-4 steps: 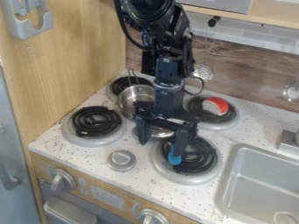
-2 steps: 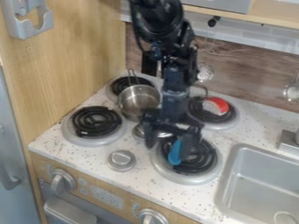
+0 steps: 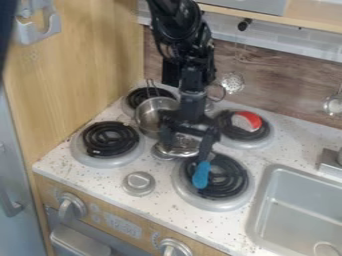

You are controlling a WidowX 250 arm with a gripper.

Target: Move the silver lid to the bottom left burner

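The silver lid (image 3: 182, 146) lies low between the jaws, which stand well parted on either side of it; nothing shows it clamped, and I cannot tell whether they touch it. The likeliest trouble is a poor bite: closing on a smooth, curved rim could squirt the lid out or tip it on edge. The pot (image 3: 148, 116), just behind the jaws on the picture's left, is the next worry — a sideways swing before lifting might knock it. The blue utensil (image 3: 200, 176), near and in front of the jaws, could snag if they dip or turn that way. The bottom left burner (image 3: 110, 138) is well apart, to the picture's left of the jaws — a loose grip could drop the lid on the desk (image 3: 167, 192) short of the coils.
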